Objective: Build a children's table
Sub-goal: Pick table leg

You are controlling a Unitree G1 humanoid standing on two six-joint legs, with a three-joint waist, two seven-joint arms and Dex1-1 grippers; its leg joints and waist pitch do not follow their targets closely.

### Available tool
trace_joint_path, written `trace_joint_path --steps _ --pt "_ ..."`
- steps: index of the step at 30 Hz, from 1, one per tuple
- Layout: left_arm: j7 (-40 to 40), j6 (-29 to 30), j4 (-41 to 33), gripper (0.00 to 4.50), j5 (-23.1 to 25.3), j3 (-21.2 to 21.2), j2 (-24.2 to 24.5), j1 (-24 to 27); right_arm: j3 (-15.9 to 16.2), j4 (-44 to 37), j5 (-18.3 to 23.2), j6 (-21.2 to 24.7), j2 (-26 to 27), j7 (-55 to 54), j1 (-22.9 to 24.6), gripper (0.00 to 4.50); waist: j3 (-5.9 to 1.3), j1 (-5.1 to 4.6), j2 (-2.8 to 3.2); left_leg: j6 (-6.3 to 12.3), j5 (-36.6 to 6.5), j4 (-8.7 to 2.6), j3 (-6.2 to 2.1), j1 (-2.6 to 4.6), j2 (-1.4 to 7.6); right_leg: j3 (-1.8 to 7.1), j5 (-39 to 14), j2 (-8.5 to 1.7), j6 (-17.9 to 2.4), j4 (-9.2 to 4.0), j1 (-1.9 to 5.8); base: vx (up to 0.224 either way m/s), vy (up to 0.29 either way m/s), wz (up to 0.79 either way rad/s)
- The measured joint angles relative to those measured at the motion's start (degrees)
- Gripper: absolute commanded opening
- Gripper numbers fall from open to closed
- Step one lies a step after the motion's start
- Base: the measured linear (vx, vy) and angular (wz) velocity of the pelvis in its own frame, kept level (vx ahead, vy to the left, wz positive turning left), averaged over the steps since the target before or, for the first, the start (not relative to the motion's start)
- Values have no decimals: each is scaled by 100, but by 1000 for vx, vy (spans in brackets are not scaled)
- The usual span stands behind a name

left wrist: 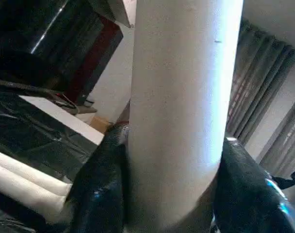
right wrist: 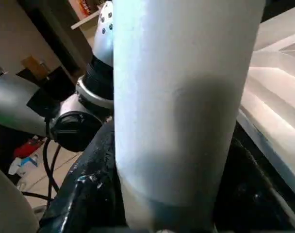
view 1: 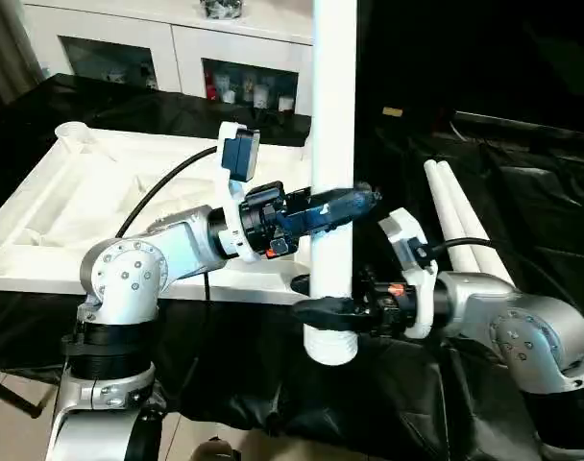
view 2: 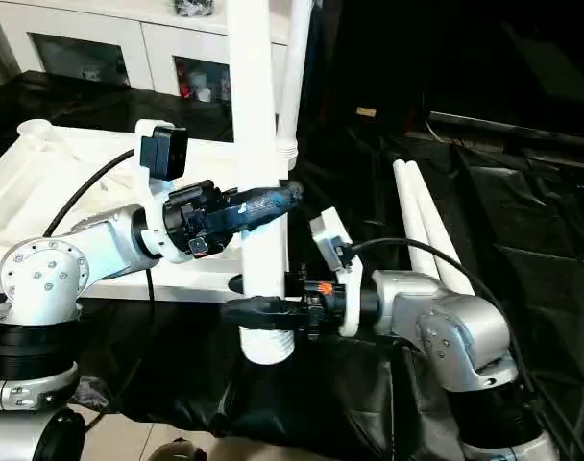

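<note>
You have one white leg [view 1: 332, 144] standing upright in front of the robot, just off the near edge of the tabletop [view 1: 71, 206]. Your left gripper [view 1: 345, 204] is closing around it partway up, fingers [left wrist: 96, 187] on both sides. Your right gripper [view 1: 321, 305] clamps the same leg lower down, just above its bottom end, which hangs over the black cloth [view 1: 523, 192]. The tabletop lies ribbed side up on your left. Two more legs [view 1: 460, 226] lie side by side on the cloth to your right.

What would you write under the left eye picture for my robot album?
The right gripper holds a white table leg upright while the left closes around it.
</note>
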Motion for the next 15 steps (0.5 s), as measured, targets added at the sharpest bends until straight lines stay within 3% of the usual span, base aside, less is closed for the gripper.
trace_joint_path --steps 4,6,9,12,15 --pt "12 -46 -38 192 42 -25 20 0 7 0 -11 -26 0 -3 -1 196 0 9 0 0 0 0 1 0 0 0 0 0 0 0 0 0 0 0" --pt "35 -85 -66 189 46 -39 33 0 29 4 -36 -102 6 -20 -4 252 0 20 0 0 0 0 1 0 1 0 0 0 0 0 0 0 0 0" --pt "143 -125 -92 188 144 -57 78 1 49 19 -98 -161 51 -173 -58 274 -1 27 1 0 0 0 2 2 1 0 1 0 -1 1 0 0 0 0" --pt "291 -368 -159 188 471 -194 130 2 39 36 -312 -307 136 -461 -70 307 -1 37 0 0 0 0 3 2 2 0 1 0 -1 1 1 0 0 0" --pt "474 -736 -259 188 972 -400 219 9 -16 144 -600 -482 280 -946 -204 308 -1 36 -1 -2 1 0 5 3 3 1 3 0 0 1 0 0 0 0"
